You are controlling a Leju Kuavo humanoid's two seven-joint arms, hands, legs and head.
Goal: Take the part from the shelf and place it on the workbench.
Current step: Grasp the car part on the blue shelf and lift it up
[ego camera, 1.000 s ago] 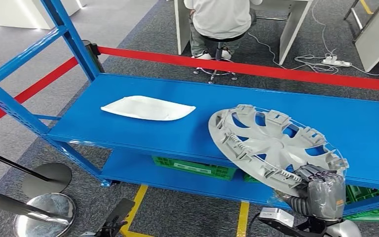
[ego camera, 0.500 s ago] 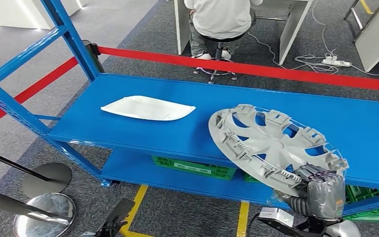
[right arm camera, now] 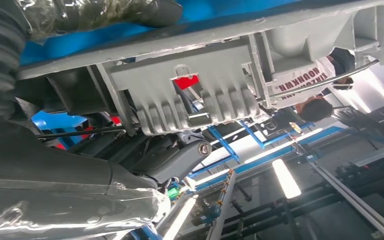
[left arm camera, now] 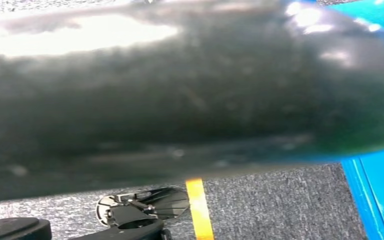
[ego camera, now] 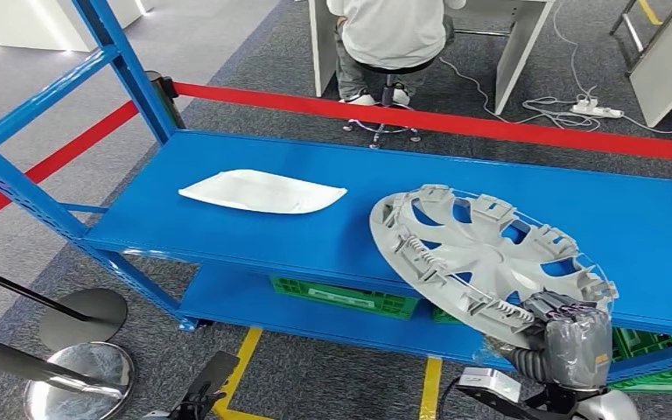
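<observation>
A grey plastic wheel cover point(ego camera: 481, 255) is tilted over the front right of the blue shelf point(ego camera: 254, 232), inner ribbed side up. My right hand point(ego camera: 560, 331) grips its near rim from below, fingers wrapped over the edge. The right wrist view looks up along the cover's ribbed rim point(right arm camera: 190, 95), with my right hand point(right arm camera: 60, 170) clamped on it. A flat white part point(ego camera: 261, 191) lies on the shelf to the left of the cover. A dark blurred body part covers most of the left wrist view.
Blue uprights point(ego camera: 127, 66) frame the shelf's left side. Green crates point(ego camera: 346, 297) sit on the lower level. A red barrier tape point(ego camera: 455, 122) runs behind the shelf, with a seated person point(ego camera: 389, 35) beyond. Stanchion bases point(ego camera: 79, 367) stand on the floor at lower left.
</observation>
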